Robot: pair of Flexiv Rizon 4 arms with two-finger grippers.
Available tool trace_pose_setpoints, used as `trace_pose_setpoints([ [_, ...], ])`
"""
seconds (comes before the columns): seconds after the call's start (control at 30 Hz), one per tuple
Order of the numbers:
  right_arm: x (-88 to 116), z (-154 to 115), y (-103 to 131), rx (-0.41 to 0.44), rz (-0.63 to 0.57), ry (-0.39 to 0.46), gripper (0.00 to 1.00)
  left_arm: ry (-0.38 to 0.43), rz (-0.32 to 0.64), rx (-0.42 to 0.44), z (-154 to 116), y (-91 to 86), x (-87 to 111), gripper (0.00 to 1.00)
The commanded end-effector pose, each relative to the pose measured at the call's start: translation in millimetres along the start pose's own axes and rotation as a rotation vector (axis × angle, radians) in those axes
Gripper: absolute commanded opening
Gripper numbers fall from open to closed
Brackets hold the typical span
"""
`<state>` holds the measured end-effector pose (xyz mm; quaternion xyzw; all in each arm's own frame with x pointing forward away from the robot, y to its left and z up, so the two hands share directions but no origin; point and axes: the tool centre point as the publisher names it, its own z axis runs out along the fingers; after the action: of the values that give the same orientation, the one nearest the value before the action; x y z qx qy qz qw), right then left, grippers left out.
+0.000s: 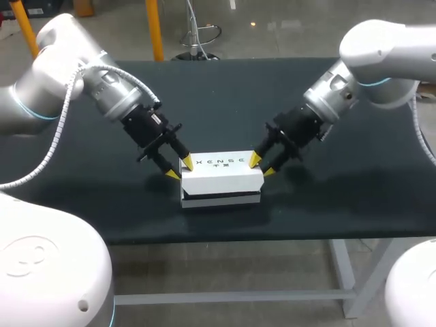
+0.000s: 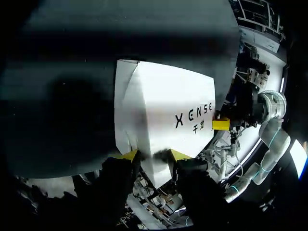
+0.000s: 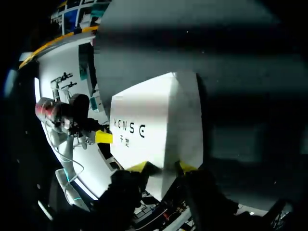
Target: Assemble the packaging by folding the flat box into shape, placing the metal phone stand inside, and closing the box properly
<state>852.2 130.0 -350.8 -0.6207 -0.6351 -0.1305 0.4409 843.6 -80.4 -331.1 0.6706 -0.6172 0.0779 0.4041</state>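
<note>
White cardboard box (image 1: 221,178) folded, lid nearly down; metal stand unseen, likely inside. Left gripper (image 1: 178,168), right gripper (image 1: 262,165): jaws part-open, box ends between tips. Final tuck remained.

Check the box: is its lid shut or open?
Almost shut: the box top lies down, but a dark gap shows along its front.

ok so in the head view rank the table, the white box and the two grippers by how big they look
1. black table
2. white box
3. left gripper and right gripper: both look smaller than the box and much alike, so I won't rank one over the other.
</note>
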Motion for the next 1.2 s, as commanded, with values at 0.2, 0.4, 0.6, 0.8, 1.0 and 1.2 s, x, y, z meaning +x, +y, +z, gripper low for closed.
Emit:
trace_pose_setpoints([
  [0.2, 9.1, -0.5, 4.5, 0.084, 0.012, -0.002, 0.42, -0.020, -0.027, -0.048, 0.2, -3.8, 6.4, 0.41],
  [0.4, 12.4, -1.5, 4.9, 0.101, 0.025, -0.004, 0.42, -0.024, -0.051, -0.081, -1.3, -4.0, 7.3, 0.41],
  [0.6, 14.9, -2.5, 6.3, 0.126, 0.035, -0.002, 0.42, -0.027, -0.066, -0.116, -3.6, -4.3, 7.5, 0.40],
  [0.8, 17.5, -4.0, 7.5, 0.141, 0.042, 0.003, 0.42, -0.028, -0.081, -0.147, -6.5, -6.2, 8.3, 0.38],
  [1.0, 19.2, -5.3, 8.1, 0.161, 0.053, 0.011, 0.42, -0.028, -0.094, -0.179, -9.5, -8.0, 9.3, 0.38],
  [1.2, 22.1, -6.4, 7.0, 0.174, 0.057, 0.014, 0.42, -0.039, -0.103, -0.196, -12.0, -7.6, 11.4, 0.39],
])
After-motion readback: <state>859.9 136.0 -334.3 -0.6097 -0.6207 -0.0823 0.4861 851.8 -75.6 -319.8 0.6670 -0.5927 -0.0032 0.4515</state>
